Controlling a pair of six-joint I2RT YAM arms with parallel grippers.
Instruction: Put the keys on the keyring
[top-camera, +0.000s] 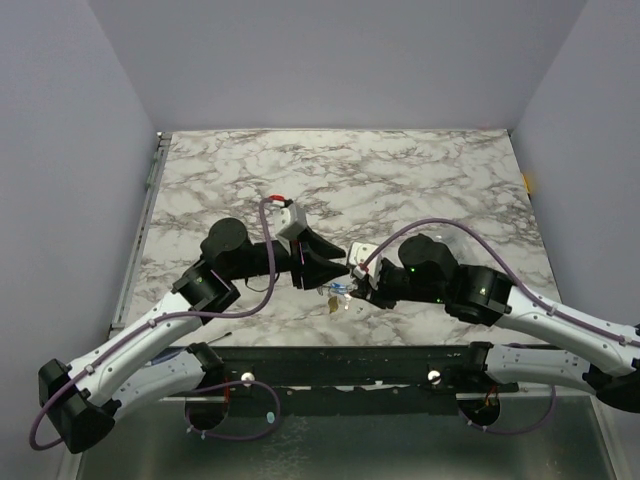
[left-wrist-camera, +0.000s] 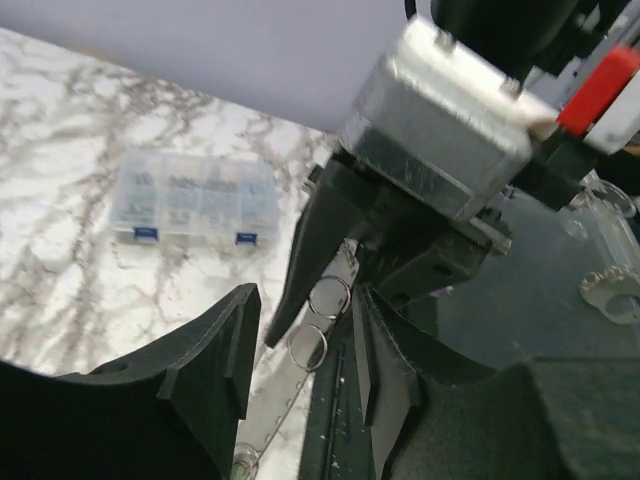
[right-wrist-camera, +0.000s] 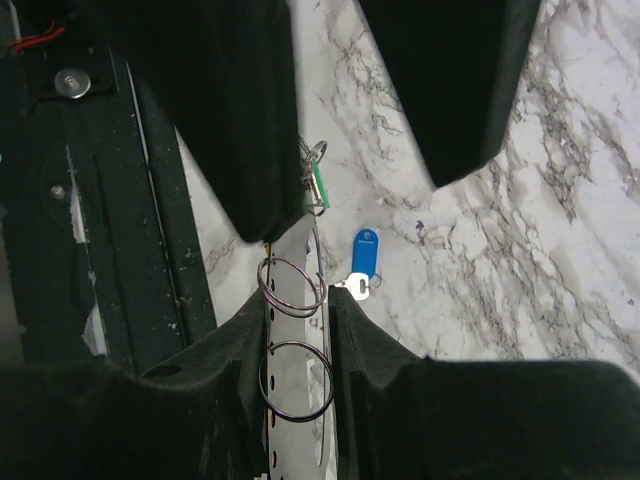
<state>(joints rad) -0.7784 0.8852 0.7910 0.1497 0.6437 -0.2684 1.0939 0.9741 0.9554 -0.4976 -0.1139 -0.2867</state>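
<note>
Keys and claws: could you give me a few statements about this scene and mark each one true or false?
1. The blue key lies on the marble table. True.
2. A claw holds the clear plastic box. False: it sits on the table, apart from both claws.
3. The keyring sits between the fingers of the right claw. True.
4. The claws are far apart. False: the left claw and the right claw meet tip to tip.
5. The green key lies inside the box. False: it is beside a left claw finger.
</note>
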